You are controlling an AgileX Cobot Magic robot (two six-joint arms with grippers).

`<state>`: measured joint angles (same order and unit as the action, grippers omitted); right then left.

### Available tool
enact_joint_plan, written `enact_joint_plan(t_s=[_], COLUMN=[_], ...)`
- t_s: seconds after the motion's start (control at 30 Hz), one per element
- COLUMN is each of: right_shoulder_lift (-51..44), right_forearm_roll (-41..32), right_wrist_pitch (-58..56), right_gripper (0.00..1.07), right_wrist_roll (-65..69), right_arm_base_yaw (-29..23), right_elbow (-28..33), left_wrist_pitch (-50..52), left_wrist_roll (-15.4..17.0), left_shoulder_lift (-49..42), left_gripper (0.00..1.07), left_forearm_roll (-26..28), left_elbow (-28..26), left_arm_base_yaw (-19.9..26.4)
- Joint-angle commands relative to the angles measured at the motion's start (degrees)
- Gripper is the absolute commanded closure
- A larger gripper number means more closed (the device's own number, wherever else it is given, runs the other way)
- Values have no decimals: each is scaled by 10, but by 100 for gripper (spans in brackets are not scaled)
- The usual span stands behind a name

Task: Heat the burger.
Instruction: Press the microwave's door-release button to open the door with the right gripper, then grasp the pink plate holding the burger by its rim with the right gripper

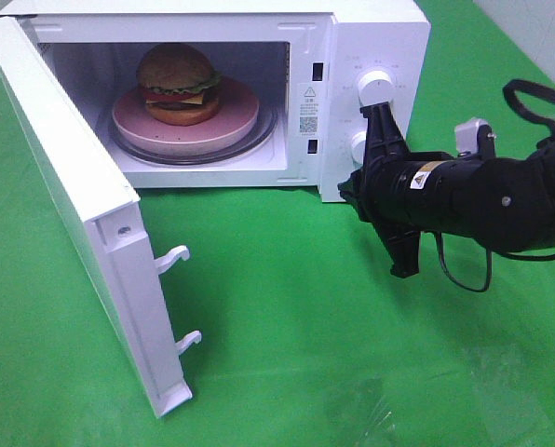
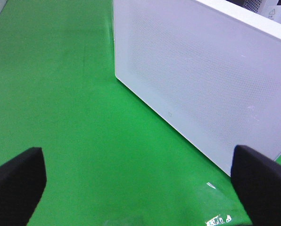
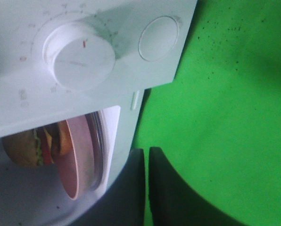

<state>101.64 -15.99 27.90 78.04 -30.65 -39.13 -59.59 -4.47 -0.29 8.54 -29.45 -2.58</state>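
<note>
The right hand (image 1: 348, 194), clenched on nothing, hangs just in front of the control panel of the microwave (image 1: 380, 37). The left hand (image 2: 136, 157) is released wide and faces the outer side of the open door (image 1: 82, 214), near the left edge of the counter (image 1: 287, 326). The burger (image 1: 177, 82) sits upright on the pink plate (image 1: 236, 116) inside the oven at the counter's far edge. It lies behind and to the left of the right hand, apart from it. The next step is probably shutting the door, and the left hand is nearer for that.

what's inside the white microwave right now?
A burger with golden-brown bun, lettuce, tomato and cheese sits on a round pink plate, on the clear glass turntable. The plate covers the turntable's middle; only its rim shows.
</note>
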Motion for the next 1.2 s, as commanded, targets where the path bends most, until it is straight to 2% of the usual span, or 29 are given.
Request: enact_joint_plan(t_s=[0.03,0.1,0.2,0.23,0.33,0.4,0.7,0.87,0.93,0.97,1.0,1.03,1.07,1.1,1.13,1.2], right_shoulder_lift=[-28,-57,-69,-83,-89,-109,-115,-115,-115,-115,-115,-115,-115,-115,-115,-115], right_forearm_roll=[13,13,13,13,13,13,13,13,13,13,13,13,11,11,10,11], right_wrist_pitch=[-50,-112,-150,-187,-206,-270,-417,-460,-505,-505,-535,-535,-564,-564,-586,-594], right_gripper=[104,104,103,103,102,101,99,98,98,98,97,97,96,96,95,95], right_wrist_roll=[-68,-182,-256,-328,-366,-485,-629,-708,-794,-794,-867,-867,-934,-934,-1002,-1038], right_arm_base_yaw=[0,0,0,0,0,0,0,0,0,0,0,0,0,0,0,0], right_elbow=[1,1,1,1,1,1,-25,-40,-49,-49,-57,-57,-65,-65,-74,-78], left_wrist_pitch=[4,4,4,4,4,4,4,4,4,4,4,4,4,4,4,4], left_wrist_roll=[2,2,2,2,2,2,2,2,2,2,2,2,2,2,2,2], left_shoulder_lift=[-10,-10,-10,-10,-10,-10,-10,-10,-10,-10,-10,-10,-10,-10,-10,-10], left_gripper=[6,6,6,6,6,6,6,6,6,6,6,6,6,6,6,6], left_forearm_roll=[1,1,1,1,1,1,1,1,1,1,1,1,1,1,1,1], left_elbow=[2,2,2,2,2,2,2,2,2,2,2,2,2,2,2,2], left_arm_base_yaw=[1,1,1,1,1,1,1,1,1,1,1,1,1,1,1,1])
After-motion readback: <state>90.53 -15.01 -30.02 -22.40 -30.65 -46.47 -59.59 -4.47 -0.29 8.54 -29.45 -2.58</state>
